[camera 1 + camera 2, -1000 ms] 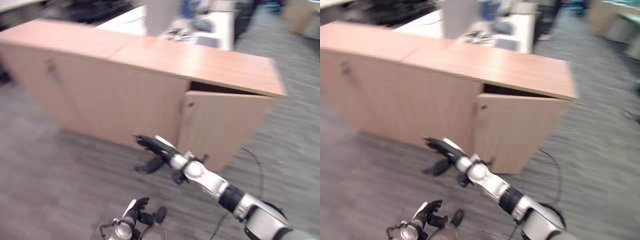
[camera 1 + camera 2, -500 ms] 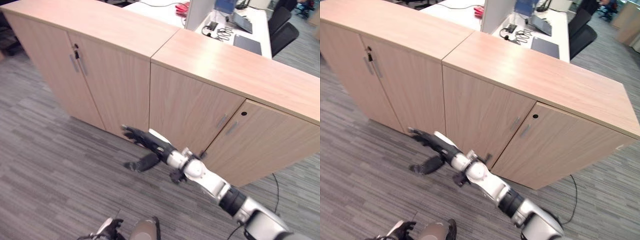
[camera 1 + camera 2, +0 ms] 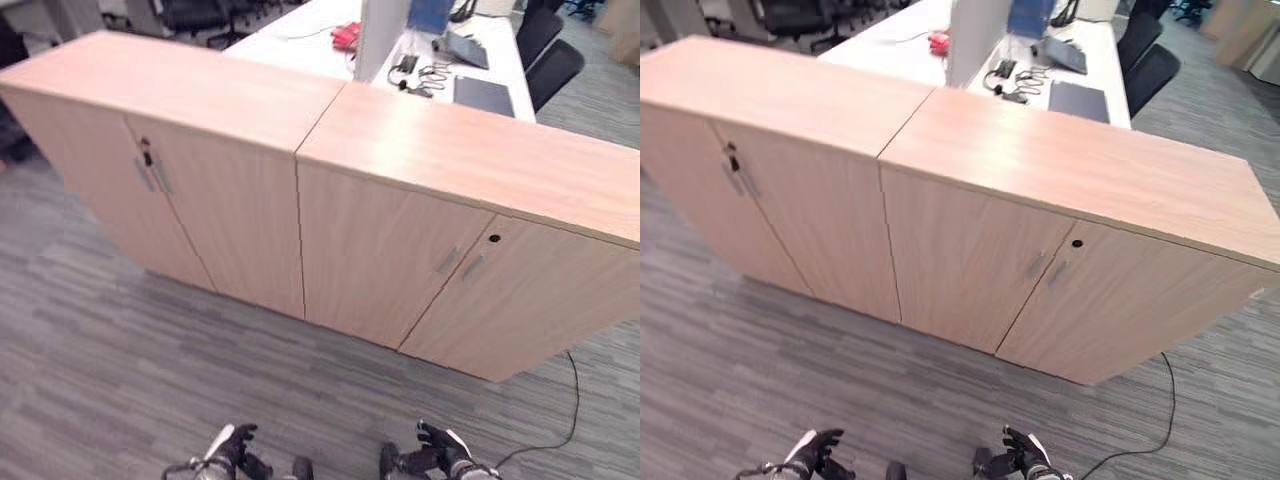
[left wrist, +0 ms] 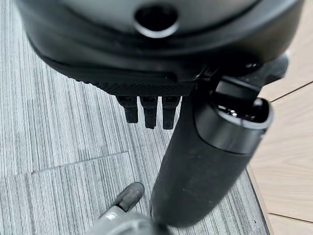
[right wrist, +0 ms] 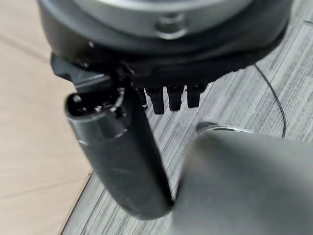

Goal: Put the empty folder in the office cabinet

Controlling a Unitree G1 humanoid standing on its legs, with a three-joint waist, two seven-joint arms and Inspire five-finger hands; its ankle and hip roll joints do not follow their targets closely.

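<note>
Both hands, left hand (image 3: 232, 448) and right hand (image 3: 440, 458), hang low with relaxed fingers, holding nothing. Ahead of them, the office cabinet (image 3: 400, 250) stands with doors closed.

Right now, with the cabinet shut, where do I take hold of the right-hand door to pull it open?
Take the slim bar handle below the keyhole, by the door's inner edge. It runs upright and stands off the panel, so probably come straight from the front with the right hand, fingers hooking behind it.

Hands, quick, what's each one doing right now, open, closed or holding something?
Left hand: open, fingers relaxed, holding nothing.
Right hand: open, fingers relaxed, holding nothing.
</note>
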